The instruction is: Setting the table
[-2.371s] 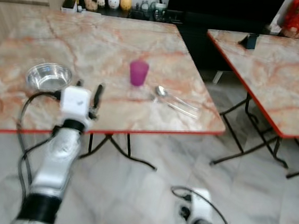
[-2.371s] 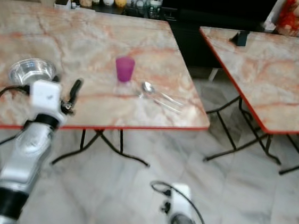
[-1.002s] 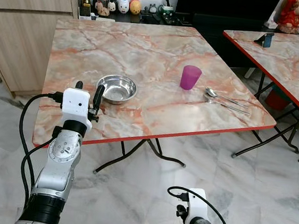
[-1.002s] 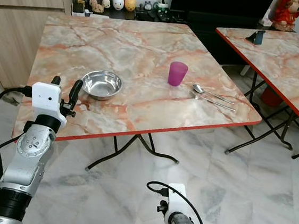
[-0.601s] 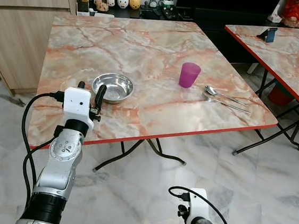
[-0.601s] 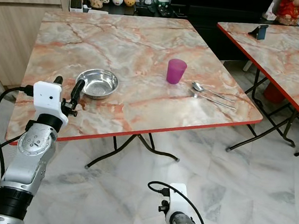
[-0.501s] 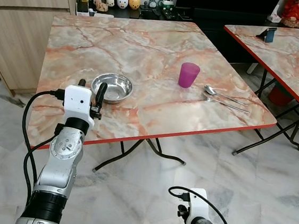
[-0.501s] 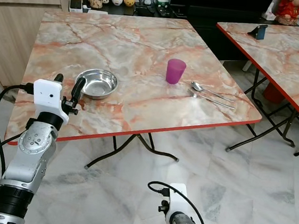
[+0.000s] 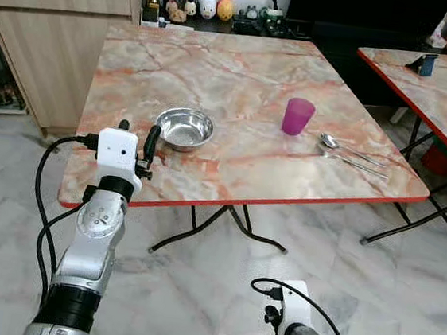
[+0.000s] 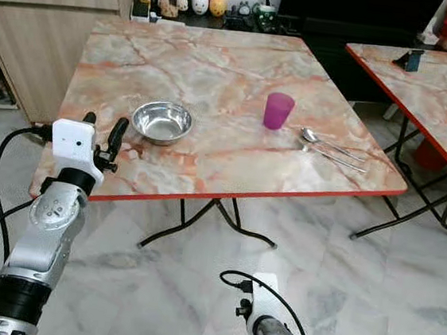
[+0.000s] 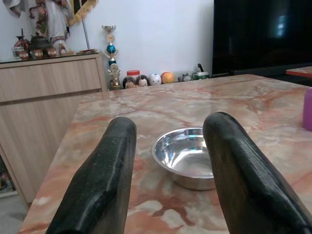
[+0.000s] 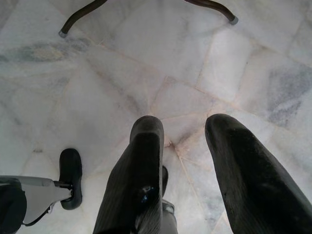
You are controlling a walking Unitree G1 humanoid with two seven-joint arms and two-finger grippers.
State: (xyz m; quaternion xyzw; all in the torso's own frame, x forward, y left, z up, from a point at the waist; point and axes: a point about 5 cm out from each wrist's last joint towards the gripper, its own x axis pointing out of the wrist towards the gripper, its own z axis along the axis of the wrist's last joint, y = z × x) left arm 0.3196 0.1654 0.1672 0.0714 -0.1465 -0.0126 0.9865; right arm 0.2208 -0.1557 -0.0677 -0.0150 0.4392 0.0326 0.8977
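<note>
Left wrist view, left end effector parted, facing steel bowl

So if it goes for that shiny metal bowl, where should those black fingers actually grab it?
Probably the rim. The steel bowl sits upright and empty on the marble table, too wide to span. The left gripper, open at the near table edge, faces it, so I'd come from that near side, one finger inside and one outside the thin lip.

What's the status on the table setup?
Left claw open, raised before round steel bowl. Right claw open, idle over floor. Nothing between claw and bowl.
</note>
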